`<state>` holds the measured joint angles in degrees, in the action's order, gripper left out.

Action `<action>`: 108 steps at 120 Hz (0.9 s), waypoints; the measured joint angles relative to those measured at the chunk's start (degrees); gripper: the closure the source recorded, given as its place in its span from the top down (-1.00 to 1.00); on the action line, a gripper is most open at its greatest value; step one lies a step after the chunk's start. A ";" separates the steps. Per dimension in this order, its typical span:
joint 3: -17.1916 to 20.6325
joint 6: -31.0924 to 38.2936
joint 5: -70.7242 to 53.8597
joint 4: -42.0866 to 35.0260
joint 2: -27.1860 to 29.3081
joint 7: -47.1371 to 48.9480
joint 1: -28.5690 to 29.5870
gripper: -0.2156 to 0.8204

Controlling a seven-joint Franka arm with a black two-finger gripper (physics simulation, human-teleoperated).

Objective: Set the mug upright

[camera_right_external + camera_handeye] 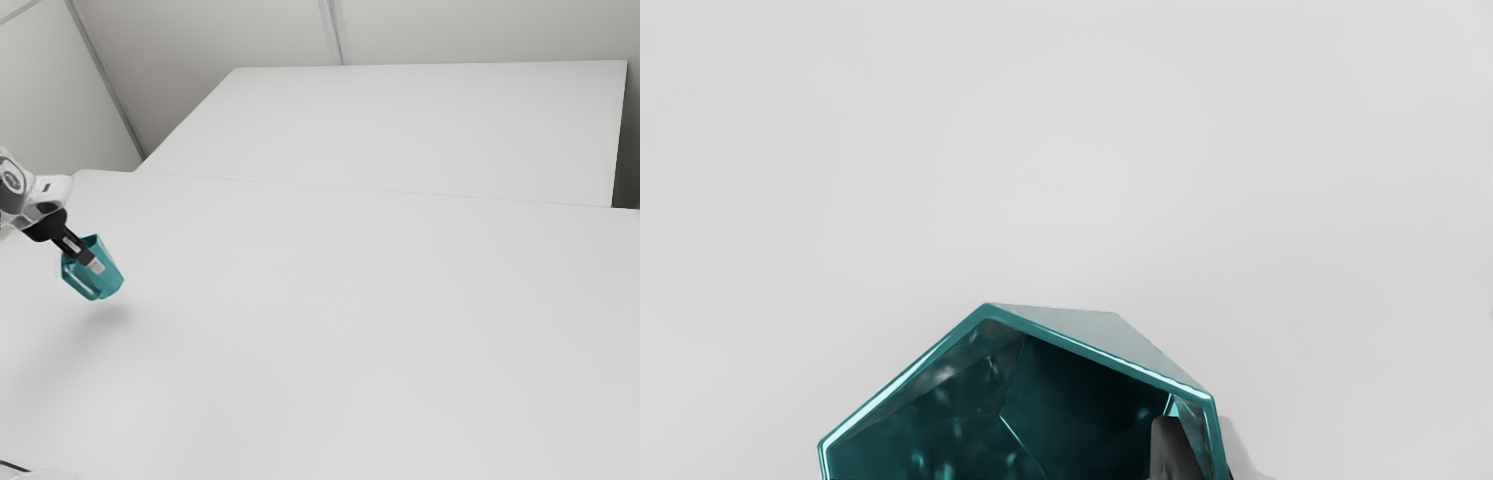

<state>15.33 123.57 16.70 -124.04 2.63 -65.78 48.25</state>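
While your gripper (96, 266) is pinching the teal mug's (111, 281) thin side, one finger is sitting inside and one outside, almost closed. The mug is leaning and seems to be hanging above the table (350, 330), which is stretching wide toward the exterior view's right; its long edge (350, 190) is running beyond the mug.

Pale grey walls (240, 35) rise beyond the white table (400, 330).

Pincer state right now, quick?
Pincer: closed on the wall of the teal mug, one finger inside, the other outside; mug held tilted above the table.
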 joint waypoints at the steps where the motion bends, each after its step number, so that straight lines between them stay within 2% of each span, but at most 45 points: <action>1: 0.20 -0.01 -0.12 -0.01 -0.02 0.26 -0.09 -0.93; 34: 3.27 0.22 -2.25 0.25 -1.26 7.30 -3.78 -0.93; 108: 3.58 0.38 -2.76 4.92 -6.73 17.16 -9.96 -0.93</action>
<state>18.91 123.95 13.94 -119.12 -4.10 -48.62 38.30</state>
